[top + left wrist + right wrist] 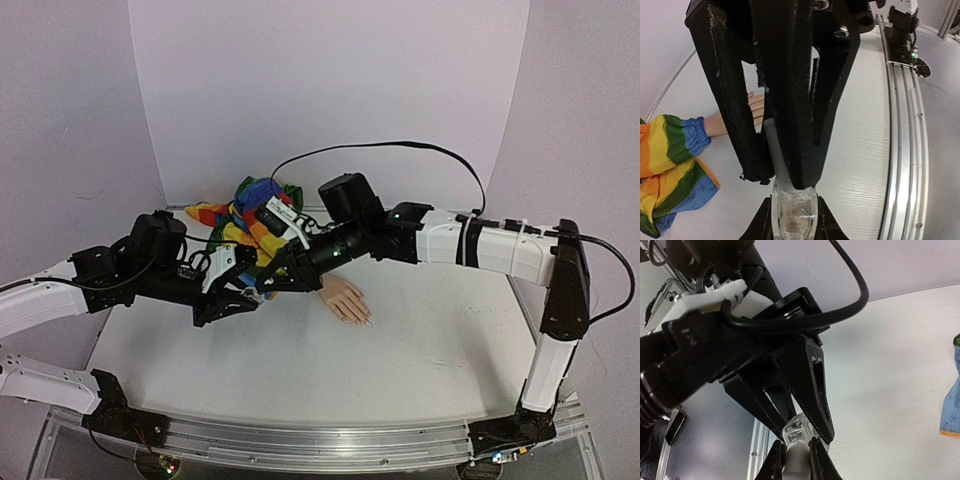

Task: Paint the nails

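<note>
You are holding the small clear glass bottle (795, 221) in the left jaws, which are pinching its body from both sides. Your right jaws are pressing together on the bottle's white cylindrical cap (797, 466). The two sets of jaws are meeting nose to nose above the white tabletop (300, 385), each gripping one end of the same bottle. That looks like a set-up for getting the cap off: one side is bracing the glass while the other is placed to twist or pull.

The peach-coloured mannequin hand (345, 298) is lying flat on the tabletop, below the joined jaws and off to the right arm's side, near them but not touching. Its pale nails (362, 320) are pointing away from the jaws. The rainbow-striped fabric sleeve (250, 215) is bunching up on the far side of the jaws.

Several things are escaping you here. From above, the bottle is disappearing completely among the black fingers. From the left wrist, the right jaws are blocking most of the mannequin hand, leaving only a few fingers showing. The right wrist camera is catching just a blue edge of the sleeve. You cannot tell whether the cap is already loosening, no brush is showing, and the nails are too small to judge for paint.
</note>
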